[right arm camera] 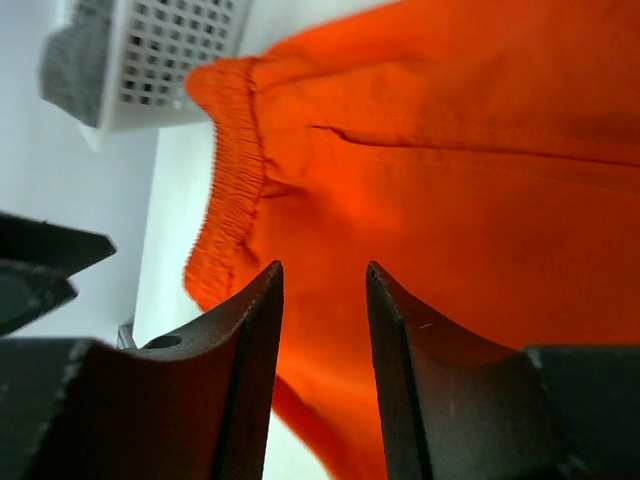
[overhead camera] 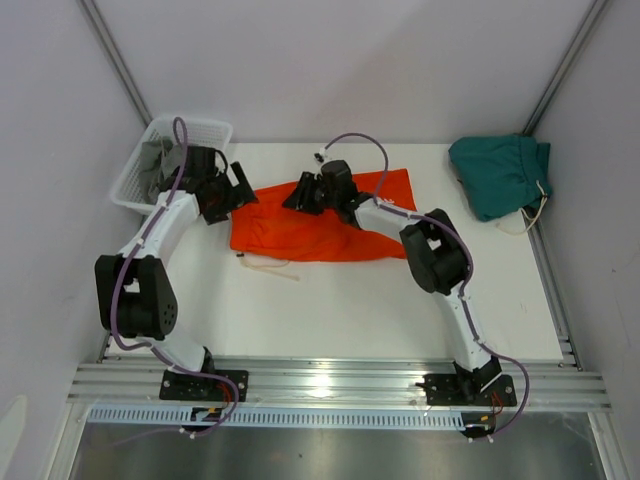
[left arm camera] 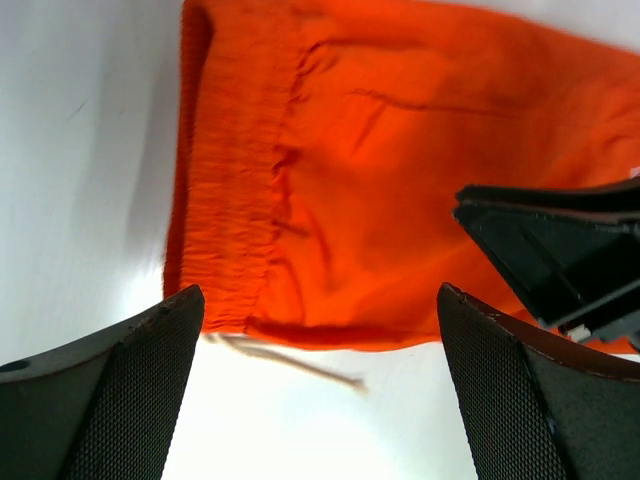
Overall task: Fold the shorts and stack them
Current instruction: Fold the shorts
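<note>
The orange shorts lie spread flat in the middle of the table, with their waistband toward the left arm. The teal shorts, seen only from overhead, sit bunched at the far right corner, well apart. The left claw stands wide open near the waistband end, its wrist view showing the white drawstring trailing out, while the right claw hangs over the orange cloth with a narrow gap between its jaws, the white basket beyond.

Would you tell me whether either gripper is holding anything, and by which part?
Nothing appears held: the left gripper stands wide open over the waistband of the orange shorts, and the right gripper has its jaws apart above the cloth.
</note>
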Tool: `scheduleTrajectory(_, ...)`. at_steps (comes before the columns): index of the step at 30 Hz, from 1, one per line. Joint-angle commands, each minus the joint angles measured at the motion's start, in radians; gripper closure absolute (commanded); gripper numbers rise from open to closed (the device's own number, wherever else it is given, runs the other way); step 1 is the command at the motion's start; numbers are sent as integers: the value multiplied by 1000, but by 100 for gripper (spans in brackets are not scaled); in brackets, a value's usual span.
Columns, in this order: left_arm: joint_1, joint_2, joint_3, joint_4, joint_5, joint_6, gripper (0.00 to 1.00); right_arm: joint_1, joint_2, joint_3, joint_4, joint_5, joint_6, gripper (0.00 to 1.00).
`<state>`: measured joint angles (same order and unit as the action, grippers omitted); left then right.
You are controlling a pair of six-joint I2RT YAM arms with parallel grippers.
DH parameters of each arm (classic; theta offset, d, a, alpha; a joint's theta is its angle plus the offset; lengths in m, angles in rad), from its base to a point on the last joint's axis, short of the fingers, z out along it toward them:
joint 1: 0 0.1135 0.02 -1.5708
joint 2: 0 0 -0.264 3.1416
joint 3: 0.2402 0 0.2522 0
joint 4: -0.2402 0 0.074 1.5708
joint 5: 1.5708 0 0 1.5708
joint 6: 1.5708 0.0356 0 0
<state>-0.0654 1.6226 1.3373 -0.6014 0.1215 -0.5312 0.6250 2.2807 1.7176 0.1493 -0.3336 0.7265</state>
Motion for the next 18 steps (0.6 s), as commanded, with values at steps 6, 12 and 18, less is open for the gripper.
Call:
scheduleTrajectory(6, 36, -67, -88, -18, -66, 25, 1, 39, 176, 194, -72, 10, 37, 60)
scheduleTrajectory(12, 102, -24, -116, 6, -20, 27, 1, 28, 204, 188, -143, 61, 42, 61)
scheduleTrajectory(18, 133, 48, -84, 11, 12, 43, 1, 27, 188, 207, -68, -25, 39, 60)
